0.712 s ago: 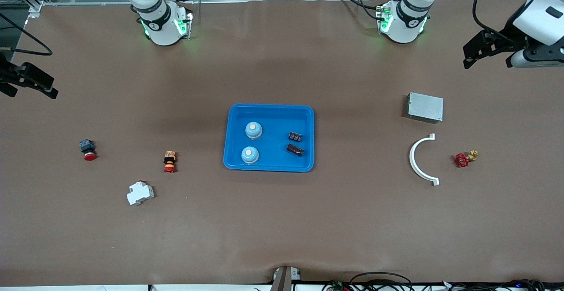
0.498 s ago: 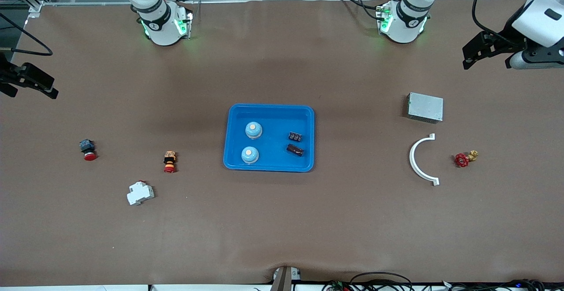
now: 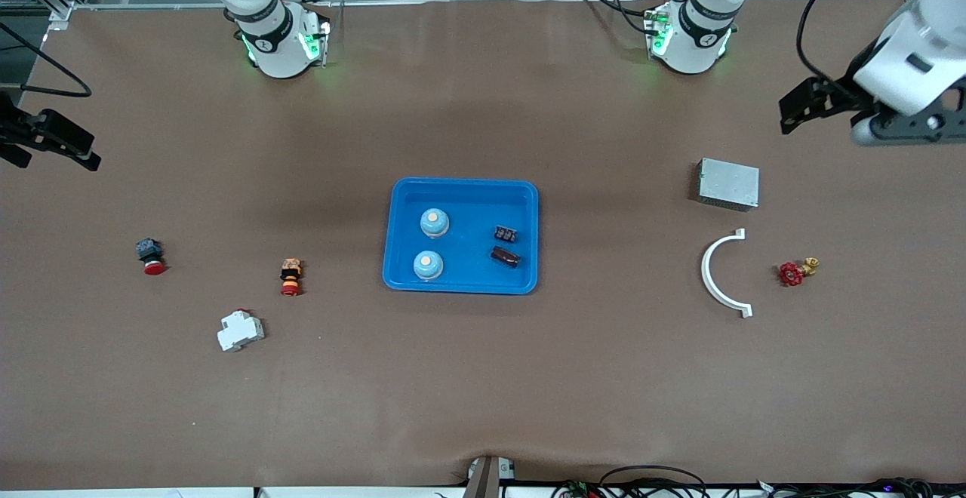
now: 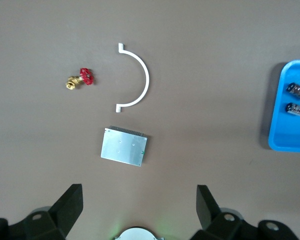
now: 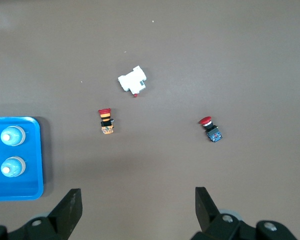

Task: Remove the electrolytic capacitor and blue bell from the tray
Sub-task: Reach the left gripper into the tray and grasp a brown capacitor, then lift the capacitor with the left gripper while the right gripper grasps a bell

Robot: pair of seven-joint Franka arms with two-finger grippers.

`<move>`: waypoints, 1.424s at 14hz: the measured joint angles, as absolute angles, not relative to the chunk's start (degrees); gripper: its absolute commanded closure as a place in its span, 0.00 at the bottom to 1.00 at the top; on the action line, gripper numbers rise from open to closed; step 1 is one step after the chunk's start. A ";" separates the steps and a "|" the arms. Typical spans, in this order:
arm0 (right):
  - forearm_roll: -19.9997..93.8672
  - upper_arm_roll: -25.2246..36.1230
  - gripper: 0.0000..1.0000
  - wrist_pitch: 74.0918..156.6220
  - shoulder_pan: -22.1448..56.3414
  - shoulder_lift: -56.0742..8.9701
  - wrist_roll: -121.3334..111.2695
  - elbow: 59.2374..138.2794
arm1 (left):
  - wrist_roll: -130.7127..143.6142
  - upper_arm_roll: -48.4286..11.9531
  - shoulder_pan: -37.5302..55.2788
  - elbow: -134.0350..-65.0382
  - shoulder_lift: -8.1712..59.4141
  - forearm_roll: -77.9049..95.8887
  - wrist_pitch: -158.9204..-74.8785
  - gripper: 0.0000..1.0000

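Note:
A blue tray [image 3: 464, 181] sits mid-table. It holds two light-blue bells [image 3: 434, 222] [image 3: 427, 265] and two dark capacitors [image 3: 506, 234] [image 3: 506, 257]. My left gripper [image 3: 792, 109] is open and empty, up over the table's left-arm end, over bare table beside the metal box. Its wrist view [image 4: 138, 195] shows the tray's edge [image 4: 290, 142] and both capacitors [image 4: 297, 90]. My right gripper [image 3: 56, 147] is open and empty over the right-arm end. Its wrist view [image 5: 137, 196] shows the tray [image 5: 20, 192] and both bells [image 5: 12, 135].
Toward the left arm's end lie a grey metal box [image 3: 728, 183], a white curved bracket [image 3: 713, 272] and a red-handled brass valve [image 3: 792, 272]. Toward the right arm's end lie a red push button [image 3: 151, 255], an orange-and-red button [image 3: 290, 275] and a white breaker [image 3: 240, 330].
My left gripper has shifted a little toward the middle of the table and tilted. The right arm and everything on the table have stayed put.

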State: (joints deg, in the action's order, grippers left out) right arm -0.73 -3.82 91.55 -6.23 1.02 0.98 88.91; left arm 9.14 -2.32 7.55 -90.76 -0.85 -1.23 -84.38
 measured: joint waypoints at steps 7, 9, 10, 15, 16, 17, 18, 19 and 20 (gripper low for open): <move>-0.73 -3.82 0.00 91.47 -6.23 1.28 0.98 89.02 | 37.96 -9.48 15.65 -91.27 11.85 -1.18 -93.92 0.00; -0.73 -3.83 0.00 91.46 -6.23 1.36 0.98 89.03 | 47.92 -9.63 19.52 -91.36 15.98 -1.18 -98.19 0.00; -0.73 -3.84 0.00 91.41 -6.23 1.37 0.98 89.04 | 53.36 -9.66 21.56 -91.39 18.08 -1.18 -101.05 0.00; 1.86 -3.86 0.00 90.92 -6.23 1.39 1.15 89.68 | 76.52 -9.68 28.99 -91.34 28.06 -1.26 -116.70 0.00; 2.80 -3.88 0.00 90.85 -6.23 1.39 1.92 90.39 | 80.62 -9.67 29.78 -91.30 29.80 -1.26 -119.34 0.00; 3.64 -3.98 0.00 90.86 -6.23 1.40 3.54 91.47 | 84.51 -9.67 30.41 -91.24 31.44 -1.26 -121.68 0.00; 4.11 -4.23 0.00 91.16 -6.12 1.41 5.36 92.80 | 88.09 -9.66 31.14 -91.19 32.94 -1.27 -123.59 0.00; 4.47 -4.55 0.00 92.45 -5.59 1.42 7.04 94.63 | 91.66 -9.65 31.99 -91.15 34.43 -1.27 -125.28 0.00; 4.61 -4.77 0.00 95.20 -4.37 1.53 9.14 97.18 | 94.95 -9.64 32.85 -91.11 35.81 -1.27 -126.98 0.02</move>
State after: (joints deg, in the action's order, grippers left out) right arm 4.61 -4.77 95.20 -4.37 1.53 9.14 97.18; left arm 94.95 -9.64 32.85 -91.11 35.81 -1.27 -126.98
